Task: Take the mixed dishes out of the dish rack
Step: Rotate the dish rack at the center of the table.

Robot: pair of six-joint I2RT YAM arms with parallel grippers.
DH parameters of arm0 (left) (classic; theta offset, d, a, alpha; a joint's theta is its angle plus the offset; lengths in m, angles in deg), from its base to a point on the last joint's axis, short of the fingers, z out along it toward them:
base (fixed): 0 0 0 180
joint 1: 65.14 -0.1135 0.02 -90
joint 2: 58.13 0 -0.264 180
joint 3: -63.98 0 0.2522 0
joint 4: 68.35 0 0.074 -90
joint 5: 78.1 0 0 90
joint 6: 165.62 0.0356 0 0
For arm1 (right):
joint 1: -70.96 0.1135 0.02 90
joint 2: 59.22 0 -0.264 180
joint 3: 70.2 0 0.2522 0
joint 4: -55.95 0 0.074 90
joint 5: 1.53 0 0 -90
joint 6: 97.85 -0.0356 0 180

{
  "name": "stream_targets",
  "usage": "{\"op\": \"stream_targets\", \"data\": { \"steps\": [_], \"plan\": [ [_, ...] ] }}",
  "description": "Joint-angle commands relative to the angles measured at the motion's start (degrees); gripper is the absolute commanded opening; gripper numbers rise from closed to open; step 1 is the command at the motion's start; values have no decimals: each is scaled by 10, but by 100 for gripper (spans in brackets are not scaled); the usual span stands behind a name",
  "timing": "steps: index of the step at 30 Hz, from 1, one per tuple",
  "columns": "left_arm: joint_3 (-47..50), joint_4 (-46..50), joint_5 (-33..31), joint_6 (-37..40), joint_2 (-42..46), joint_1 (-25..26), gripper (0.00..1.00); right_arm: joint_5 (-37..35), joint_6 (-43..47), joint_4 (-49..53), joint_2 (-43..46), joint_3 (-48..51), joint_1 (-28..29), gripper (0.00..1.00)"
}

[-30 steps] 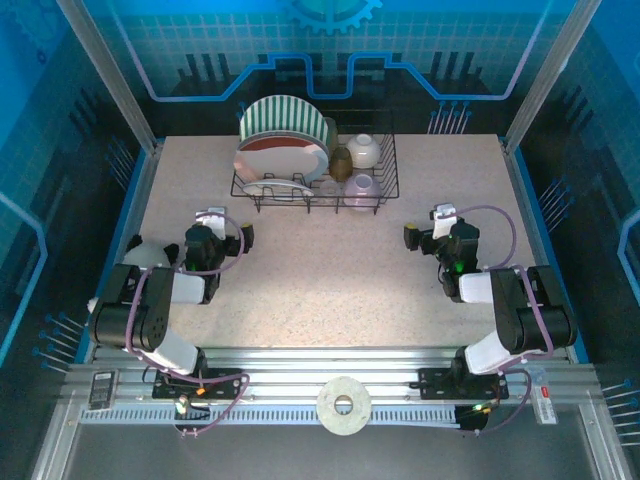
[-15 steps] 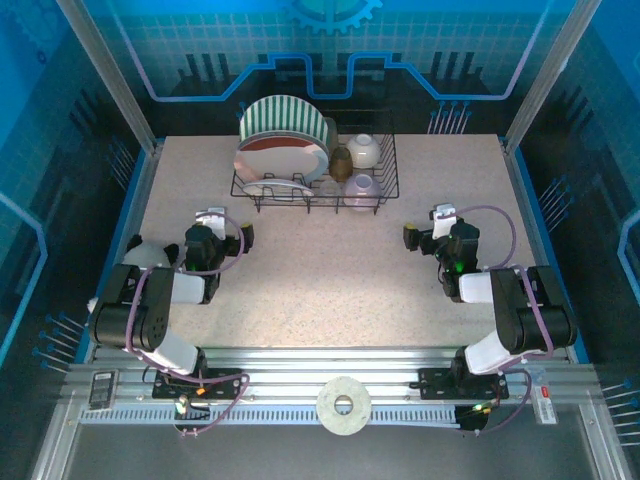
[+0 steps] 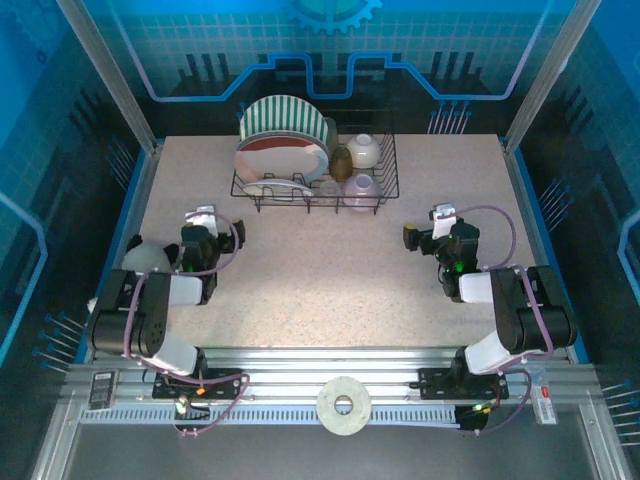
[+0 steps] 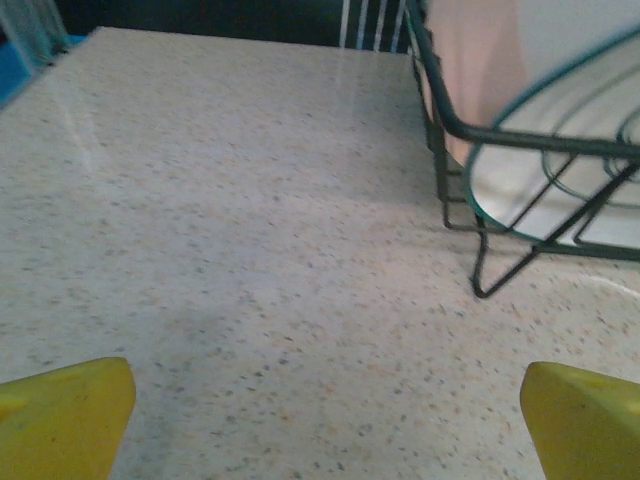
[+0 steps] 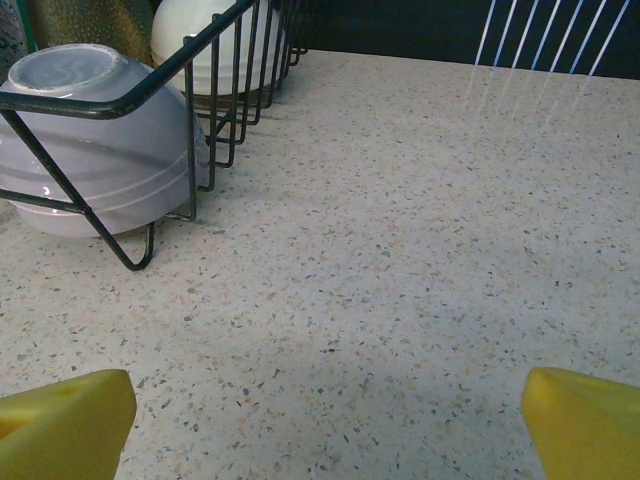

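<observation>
The left fingers (image 4: 62, 412) and right fingers (image 5: 62, 415) stood open, empty; a hasty reach could topple leaning plates (image 3: 283, 125) in the rack (image 3: 392, 176).

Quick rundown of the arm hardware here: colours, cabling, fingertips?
The left arm and right arm match: black joint housings, white link covers, and a lilac cable looping off each wrist. The left gripper and right gripper both have yellow fingertips. A small green light glows on the right arm.
</observation>
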Motion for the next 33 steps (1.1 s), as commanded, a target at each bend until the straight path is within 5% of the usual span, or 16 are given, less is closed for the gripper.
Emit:
{"op": "stream_targets", "data": {
  "steps": [1, 7, 14, 19, 21, 25, 27, 28, 30, 33],
  "plan": [
    [-24, 97, -71, -35, 72, 2, 99, 11, 5, -6, -4, -8, -9, 100],
    [-98, 377, -149, -150, 193, 10, 99, 15, 4, -10, -4, -7, -10, 100],
    [-243, 707, -1, -365, 264, 10, 99, -16, -11, -23, 4, 3, -10, 100],
    [-266, 753, 101, -476, 282, 45, 99, -168, -26, 127, 152, -18, 29, 100],
    [-264, 753, 100, -508, 288, 71, 99, -202, -123, 201, 204, -51, 34, 100],
    [-249, 719, 129, -533, 298, 97, 99, -123, -223, 320, 229, -144, 9, 100],
    [-246, 715, 144, -536, 296, 106, 99, -136, -391, 393, 210, -180, -15, 100],
    [-245, 712, 154, -537, 296, 109, 99, -80, -450, 406, 192, -193, -38, 100],
    [-245, 708, 171, -536, 298, 116, 99, 27, -453, 392, 142, -235, -61, 100],
    [-253, 720, 181, -524, 306, 132, 99, 7, -392, 582, 53, -392, -30, 100]
  ]
}}
